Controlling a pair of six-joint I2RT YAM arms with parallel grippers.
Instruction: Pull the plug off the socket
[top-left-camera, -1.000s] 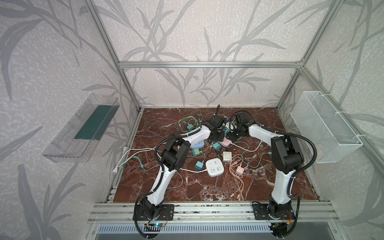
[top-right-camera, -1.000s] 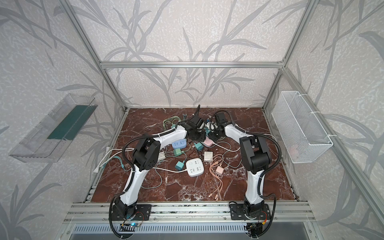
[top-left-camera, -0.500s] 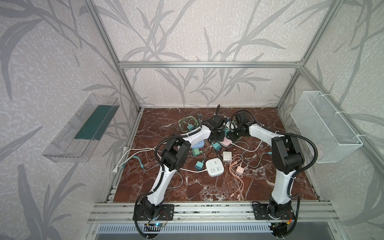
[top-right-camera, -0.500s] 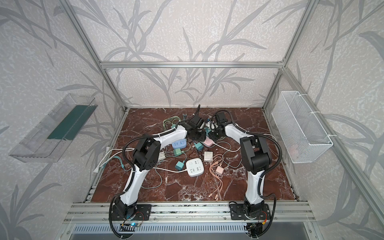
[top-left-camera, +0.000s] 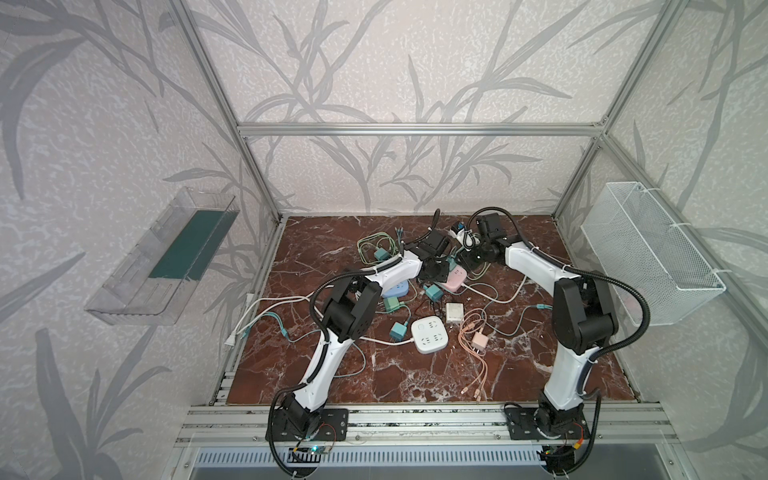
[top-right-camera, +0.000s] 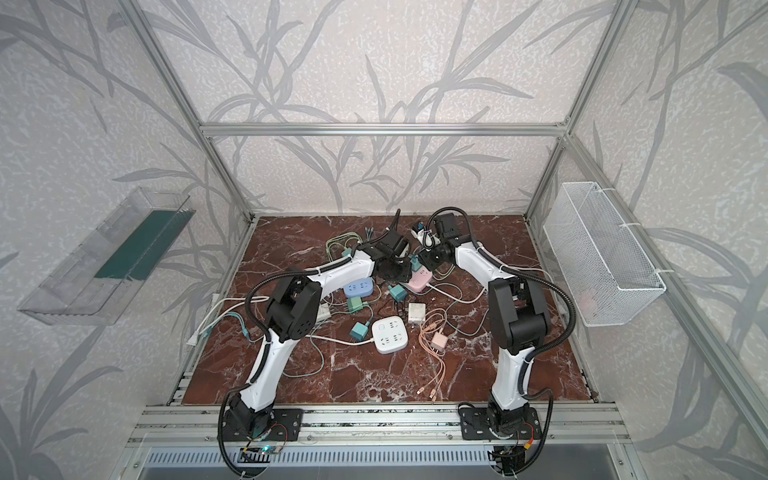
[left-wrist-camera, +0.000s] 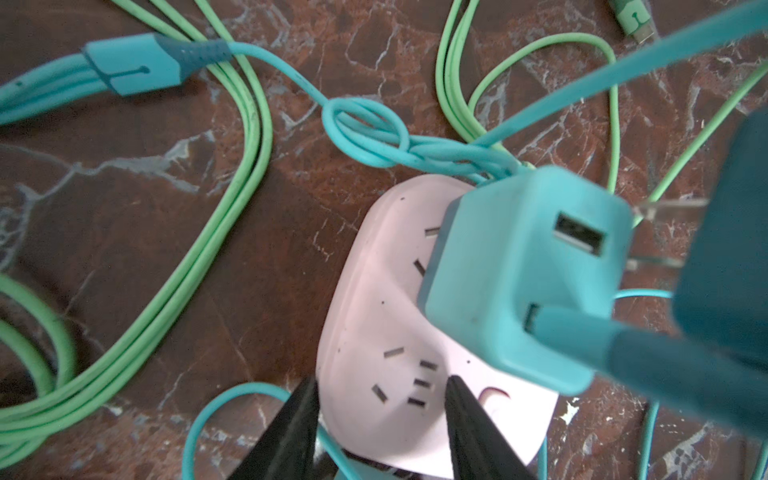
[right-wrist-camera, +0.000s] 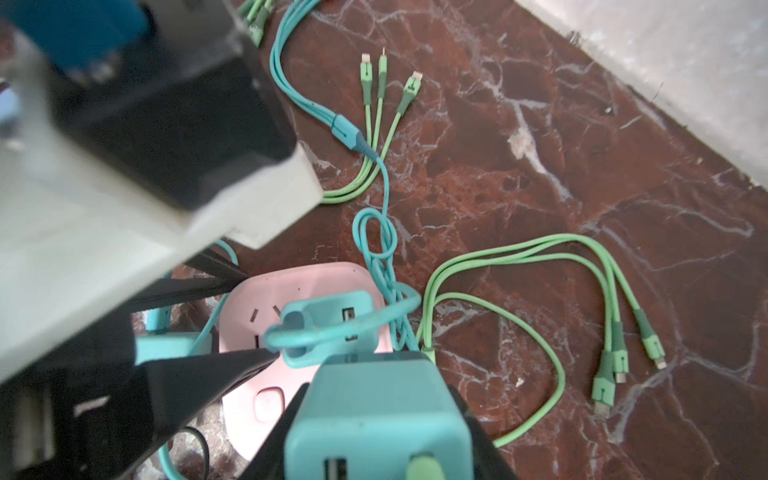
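just beside the pink socket (left-wrist-camera: 374, 291), right gripper (right-wrist-camera: 378, 388) is clamped on a teal plug (right-wrist-camera: 374, 419), prongs clear. left gripper (left-wrist-camera: 382, 382) presses the pink socket, jaws apart. risk: tangled cables (right-wrist-camera: 388, 249) snag as i lift, dragging it loose.

Surface: red-brown marbled tabletop (top-left-camera: 519, 374) | Centre: white square power strip (top-left-camera: 430, 334), teal charger (top-left-camera: 398, 331) just beside it, white adapter cube (top-left-camera: 454, 312), pink charger (top-left-camera: 480, 343) | Farther back: pink power strip (top-left-camera: 455, 279), blue power strip (top-right-camera: 358, 287) | Loose: light green cable bundle (left-wrist-camera: 257, 137); white cord (top-left-camera: 229, 341) at the left edge
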